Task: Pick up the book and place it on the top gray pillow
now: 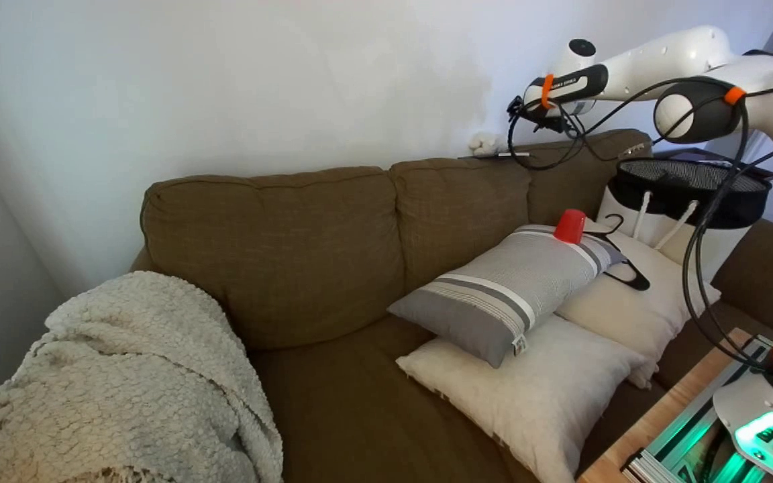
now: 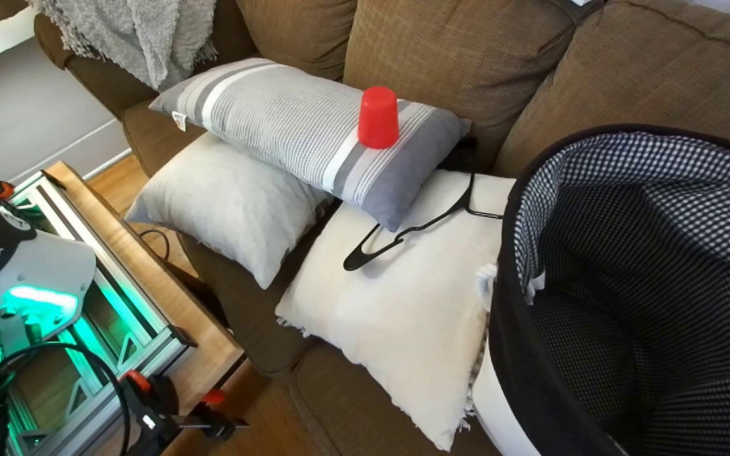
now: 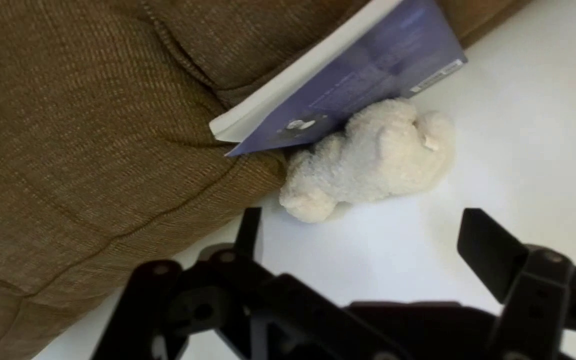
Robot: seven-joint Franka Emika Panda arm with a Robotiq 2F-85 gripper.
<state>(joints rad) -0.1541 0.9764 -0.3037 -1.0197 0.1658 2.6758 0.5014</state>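
Observation:
The book [image 3: 368, 75] has a blue-purple cover with a small pale patch and lies on top of the sofa back. It shows as a thin dark edge in an exterior view [image 1: 494, 156]. My gripper [image 3: 363, 212] is open and empty; in the wrist view the book is beyond the fingertips, apart from them. In an exterior view the gripper [image 1: 515, 111] hangs above the sofa back near the book. The top gray pillow [image 1: 494, 275] has striped bands near both ends and rests on cream-white pillows; it also shows in an exterior view [image 2: 289, 114].
A white plush toy [image 3: 368, 155] touches the book by the wall. An upside-down red cup [image 2: 378, 118] stands on the gray pillow. A black hanger [image 2: 428, 221] lies on a cream pillow [image 2: 390, 316]. A tall basket [image 1: 628, 194] stands beside the pillows. A fleecy blanket [image 1: 138, 382] covers the armrest.

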